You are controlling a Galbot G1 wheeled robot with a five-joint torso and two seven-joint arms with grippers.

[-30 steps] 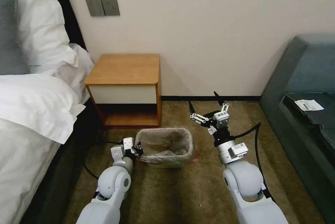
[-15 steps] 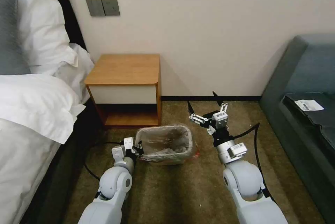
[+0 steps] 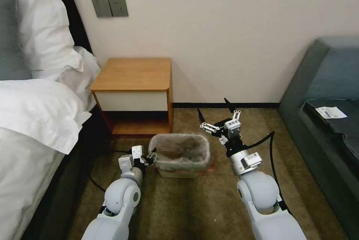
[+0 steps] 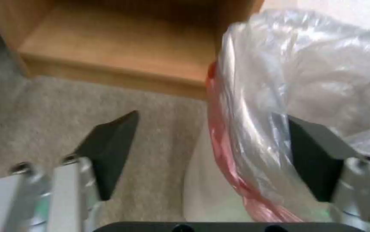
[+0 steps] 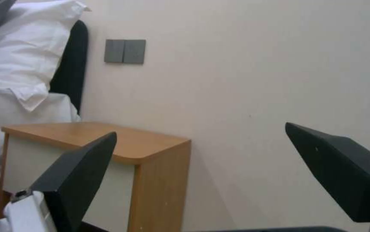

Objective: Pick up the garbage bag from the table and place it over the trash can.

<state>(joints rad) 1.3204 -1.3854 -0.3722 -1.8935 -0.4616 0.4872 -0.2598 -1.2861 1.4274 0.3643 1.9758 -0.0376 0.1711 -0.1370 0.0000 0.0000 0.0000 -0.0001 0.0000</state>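
Note:
The garbage bag (image 3: pixel 194 161) lies stretched over the trash can (image 3: pixel 175 174), which stands on the carpet in front of the table (image 3: pixel 132 73). Its pink-red rim hangs outside the can's wall. My left gripper (image 3: pixel 151 156) is at the can's left rim. In the left wrist view the left gripper (image 4: pixel 211 115) is open and straddles the bag (image 4: pixel 288 74) and the can's wall (image 4: pixel 206 193); one finger (image 4: pixel 318 161) is inside behind the plastic. My right gripper (image 3: pixel 212 105) hangs open just right of the can, holding nothing. The right wrist view also has the right gripper (image 5: pixel 201 129) open.
A bed with white pillows (image 3: pixel 37 113) fills the left side. A grey-green sofa (image 3: pixel 329 120) with a paper slip (image 3: pixel 331 112) stands at the right. The wall with a switch plate (image 3: pixel 110 7) is behind the table. Carpet (image 3: pixel 187 210) lies between my arms.
The bag's sagging front part has been pulled taut over the can's rim, and the can's mouth is open. The right gripper has shifted slightly left.

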